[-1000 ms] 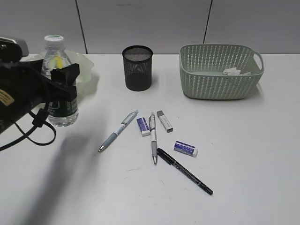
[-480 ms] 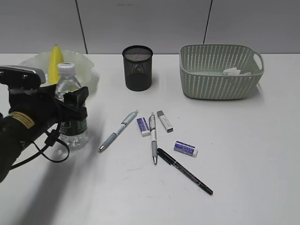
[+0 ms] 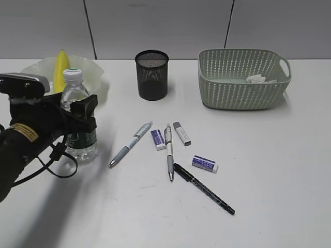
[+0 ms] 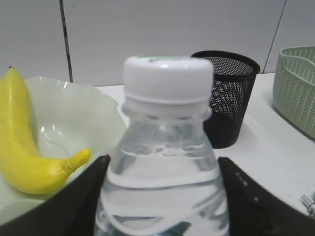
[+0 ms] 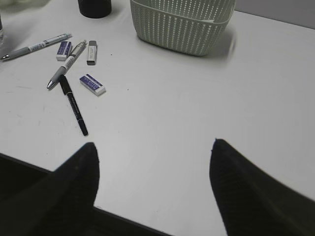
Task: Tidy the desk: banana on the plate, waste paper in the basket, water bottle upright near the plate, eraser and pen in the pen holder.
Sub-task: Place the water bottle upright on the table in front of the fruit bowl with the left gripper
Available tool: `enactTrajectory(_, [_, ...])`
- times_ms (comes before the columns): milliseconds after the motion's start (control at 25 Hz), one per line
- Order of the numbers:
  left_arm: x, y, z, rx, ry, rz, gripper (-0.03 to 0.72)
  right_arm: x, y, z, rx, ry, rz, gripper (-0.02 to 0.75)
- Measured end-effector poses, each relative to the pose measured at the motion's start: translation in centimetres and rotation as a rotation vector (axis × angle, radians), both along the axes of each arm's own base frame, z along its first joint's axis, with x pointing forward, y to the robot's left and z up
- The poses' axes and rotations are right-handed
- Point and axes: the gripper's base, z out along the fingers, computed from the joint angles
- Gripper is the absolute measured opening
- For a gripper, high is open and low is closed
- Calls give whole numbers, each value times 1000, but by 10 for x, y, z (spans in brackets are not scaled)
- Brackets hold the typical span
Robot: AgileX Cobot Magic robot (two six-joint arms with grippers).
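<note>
My left gripper (image 3: pixel 77 118) is shut on the water bottle (image 3: pixel 74 93), which stands upright on the desk (image 3: pixel 269 170) just in front of the plate (image 3: pixel 98 72). In the left wrist view the black fingers (image 4: pixel 78 196) press both sides of the bottle (image 4: pixel 165 162). The banana (image 3: pixel 61 64) lies in the plate, as the left wrist view (image 4: pixel 19 132) also shows. The waste paper (image 3: pixel 257 78) lies in the basket (image 3: pixel 243 80). The pen holder (image 3: pixel 151 75) stands at the back middle. My right gripper (image 5: pixel 153 143) is open and empty over the desk's front edge.
Three pens (image 3: pixel 130 144) (image 3: pixel 168 151) (image 3: pixel 203 188) and three erasers (image 3: pixel 158 139) (image 3: pixel 181 133) (image 3: pixel 205 164) lie loose in the middle of the desk. The right wrist view shows them at upper left (image 5: pixel 74 105) and the basket (image 5: pixel 179 22) at the top.
My left gripper carried the bottle forward and a little right, away from the plate, and down onto the desk. The banana now shows behind it. In the last half second it barely moved.
</note>
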Motion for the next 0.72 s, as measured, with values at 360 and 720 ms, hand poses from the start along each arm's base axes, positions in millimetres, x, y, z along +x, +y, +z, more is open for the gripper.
enactTrajectory(360, [-5, 2, -1, 0, -4, 1, 484, 0, 0, 0, -1, 0, -1, 552])
enactTrajectory(720, [-16, 7, -6, 16, 23, -5, 587, 0, 0, 0, -1, 0, -2, 552])
